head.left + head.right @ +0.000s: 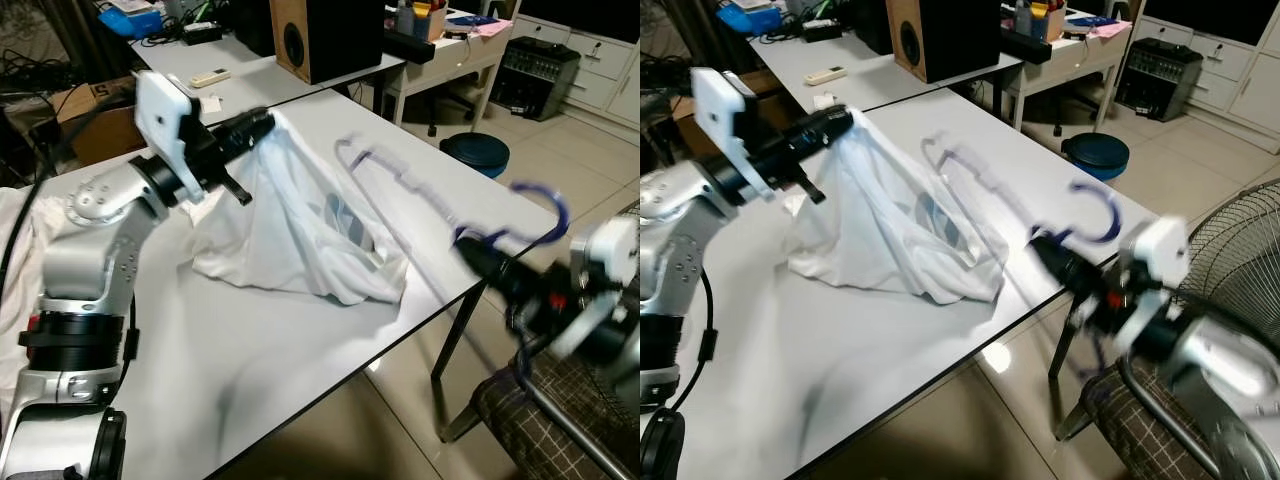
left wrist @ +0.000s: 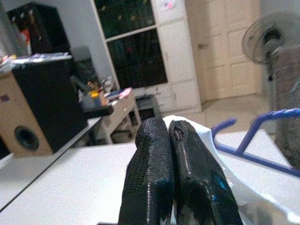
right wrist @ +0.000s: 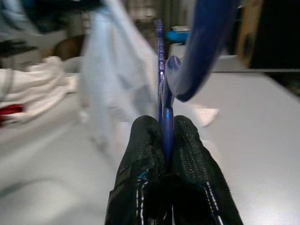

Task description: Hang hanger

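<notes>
Left gripper (image 1: 262, 124) clenched on a fold of the white garment (image 1: 300, 225), lifting it above the middle of the white table (image 1: 200, 370). Right gripper (image 1: 1040, 247) clamped on the blue hanger (image 1: 1095, 215) near its hook, at the table's right edge; the hanger's far end is still outside the garment.

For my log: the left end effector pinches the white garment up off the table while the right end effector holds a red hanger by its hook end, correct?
Not quite: the hanger is blue, not red, as the right wrist view shows. The rest holds: the left end effector pinches the white garment, and the right end effector grips the hanger's hook end.
</notes>
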Available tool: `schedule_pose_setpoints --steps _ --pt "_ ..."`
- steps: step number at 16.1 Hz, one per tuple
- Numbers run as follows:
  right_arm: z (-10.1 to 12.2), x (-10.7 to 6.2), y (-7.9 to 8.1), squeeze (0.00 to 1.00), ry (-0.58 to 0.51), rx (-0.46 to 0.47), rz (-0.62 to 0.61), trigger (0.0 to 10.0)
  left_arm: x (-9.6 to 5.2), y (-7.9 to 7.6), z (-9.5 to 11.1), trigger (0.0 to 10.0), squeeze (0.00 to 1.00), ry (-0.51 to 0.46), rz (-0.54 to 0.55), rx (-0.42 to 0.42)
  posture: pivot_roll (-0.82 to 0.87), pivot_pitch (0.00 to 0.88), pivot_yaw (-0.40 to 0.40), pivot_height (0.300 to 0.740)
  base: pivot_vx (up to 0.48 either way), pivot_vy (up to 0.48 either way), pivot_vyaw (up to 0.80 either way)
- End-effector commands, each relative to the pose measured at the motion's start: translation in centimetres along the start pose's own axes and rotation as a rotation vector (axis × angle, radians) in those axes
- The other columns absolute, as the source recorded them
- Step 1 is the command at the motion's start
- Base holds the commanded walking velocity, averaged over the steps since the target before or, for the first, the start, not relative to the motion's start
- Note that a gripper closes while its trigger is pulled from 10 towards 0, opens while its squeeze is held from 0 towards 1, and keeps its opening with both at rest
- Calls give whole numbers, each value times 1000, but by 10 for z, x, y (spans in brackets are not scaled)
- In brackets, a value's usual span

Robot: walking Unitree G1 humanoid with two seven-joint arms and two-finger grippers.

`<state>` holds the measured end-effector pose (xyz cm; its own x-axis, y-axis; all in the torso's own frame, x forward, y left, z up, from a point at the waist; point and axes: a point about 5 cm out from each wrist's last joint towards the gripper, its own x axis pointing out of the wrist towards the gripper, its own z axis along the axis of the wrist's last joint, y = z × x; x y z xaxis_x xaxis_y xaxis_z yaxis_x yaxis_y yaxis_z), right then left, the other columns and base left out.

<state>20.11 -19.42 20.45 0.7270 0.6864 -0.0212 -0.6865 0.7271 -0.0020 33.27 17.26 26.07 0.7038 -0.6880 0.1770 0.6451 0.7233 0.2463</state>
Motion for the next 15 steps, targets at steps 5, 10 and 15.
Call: schedule_pose_setpoints --steps 5,10,15 --pt "-7 -2 14 0 67 62 102 10000 5 4 7 0 0 -10 13 39 -24 0 89 740 0 0 0" --pt "-17 7 1 0 122 81 43 10000 -1 -20 12 0 0 -52 -181 1 -16 0 79 740 0 0 0" --pt "-33 18 -5 0 224 138 23 10000 -5 -24 16 0 0 -48 -188 36 -10 0 52 740 0 0 0"
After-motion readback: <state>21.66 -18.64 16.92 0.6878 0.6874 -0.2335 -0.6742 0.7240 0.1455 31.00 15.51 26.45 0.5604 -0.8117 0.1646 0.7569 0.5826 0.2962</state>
